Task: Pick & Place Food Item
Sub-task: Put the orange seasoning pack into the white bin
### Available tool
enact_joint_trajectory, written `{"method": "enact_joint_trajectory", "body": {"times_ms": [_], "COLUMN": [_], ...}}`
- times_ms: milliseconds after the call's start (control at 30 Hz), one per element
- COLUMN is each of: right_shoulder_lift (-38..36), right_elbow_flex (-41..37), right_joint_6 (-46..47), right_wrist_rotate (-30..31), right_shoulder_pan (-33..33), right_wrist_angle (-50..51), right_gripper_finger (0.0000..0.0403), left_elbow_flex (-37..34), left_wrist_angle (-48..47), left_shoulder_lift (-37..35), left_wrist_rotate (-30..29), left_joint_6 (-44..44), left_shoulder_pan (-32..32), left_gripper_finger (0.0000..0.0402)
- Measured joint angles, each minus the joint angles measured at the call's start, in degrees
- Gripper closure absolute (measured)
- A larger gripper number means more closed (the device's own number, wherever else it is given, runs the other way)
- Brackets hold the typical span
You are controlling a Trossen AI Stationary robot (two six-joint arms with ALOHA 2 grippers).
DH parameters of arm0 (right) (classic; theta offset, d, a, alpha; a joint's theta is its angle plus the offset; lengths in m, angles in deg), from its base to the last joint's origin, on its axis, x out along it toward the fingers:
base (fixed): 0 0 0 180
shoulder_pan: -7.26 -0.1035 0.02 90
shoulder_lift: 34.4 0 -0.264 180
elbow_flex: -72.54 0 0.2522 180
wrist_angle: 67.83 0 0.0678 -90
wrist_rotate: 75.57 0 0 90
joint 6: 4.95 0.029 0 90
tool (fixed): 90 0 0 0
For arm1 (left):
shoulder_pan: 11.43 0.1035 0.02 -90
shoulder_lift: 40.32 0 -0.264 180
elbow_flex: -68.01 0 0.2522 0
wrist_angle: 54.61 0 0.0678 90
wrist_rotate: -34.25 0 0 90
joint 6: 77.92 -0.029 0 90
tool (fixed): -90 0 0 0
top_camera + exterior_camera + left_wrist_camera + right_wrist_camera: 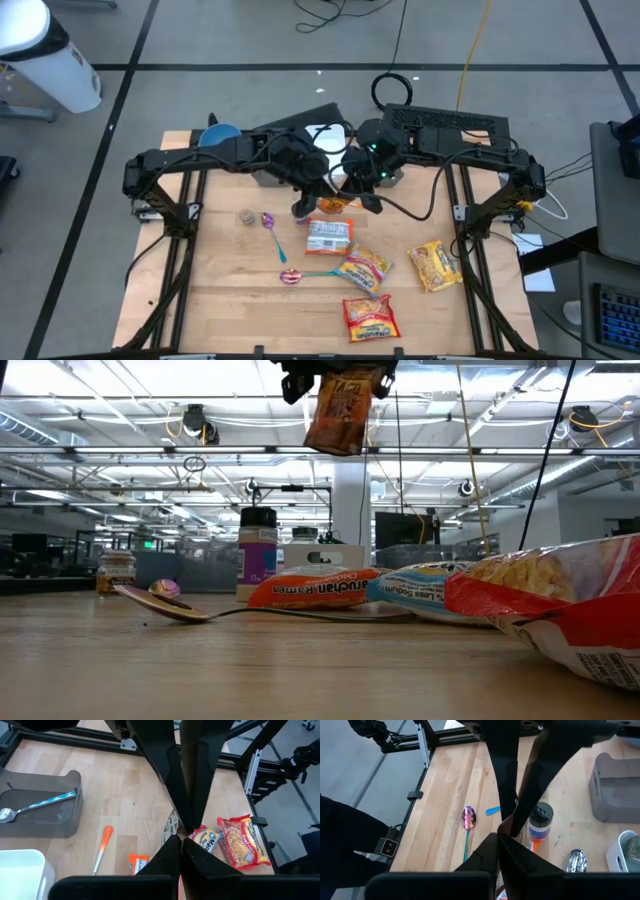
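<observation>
An orange snack packet (pixel 345 410) hangs high above the table's middle; from above it shows between the two arms (pixel 335 205). My left gripper (pixel 303 207) comes at it from the table's left, my right gripper (pixel 367 202) from the right. Both are shut on its top. In each wrist view that arm's own shut fingers (pixel 180 842) (pixel 498 840) meet the other arm's fingers head-on. My left gripper pinches the packet's top edge at its left corner (pixel 320 382) between its two fingers, slanting down from the table's left. The packet hangs upright below it, clear of the table. My right gripper pinches the same top edge at its right corner (pixel 373 376), slanting down from the table's right. The packet hangs between the two grippers, its lower end free.
Several ramen packets (pixel 362 268) (pixel 435 265) (pixel 370 318) lie on the near half of the table. Left of them are two spoons (pixel 272 232) (pixel 300 275) and a small jar (pixel 246 217). A grey tray (pixel 270 172), a white bin (pixel 330 135) and a blue bowl (pixel 218 135) stand at the far side.
</observation>
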Motion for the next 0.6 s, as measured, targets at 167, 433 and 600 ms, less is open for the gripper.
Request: {"method": "enact_joint_trajectory", "body": {"times_ms": [167, 433, 600], "right_shoulder_lift": [0.0, -0.35, -0.79], "right_elbow_flex": [0.0, 0.0, -0.02], "right_joint_6": [0.5, 2.73, 3.06], "right_wrist_rotate": [-0.04, 3.11, 4.79], "right_shoulder_pan": [-0.02, -0.02, 0.22], "right_wrist_angle": [-1.71, -2.22, -2.67], "right_gripper_finger": [0.0349, 0.0239, 0.0199], "left_elbow_flex": [0.0, 0.0, 0.0], "left_wrist_angle": [0.0, 0.07, -0.04], "left_shoulder_lift": [0.0, -0.02, -0.02], "left_wrist_rotate": [1.31, 3.02, 4.47], "left_joint_6": [0.4, 0.55, 0.53], "left_shoulder_pan": [0.02, 0.17, 0.73], "left_gripper_finger": [0.0398, 0.0399, 0.0399]}}
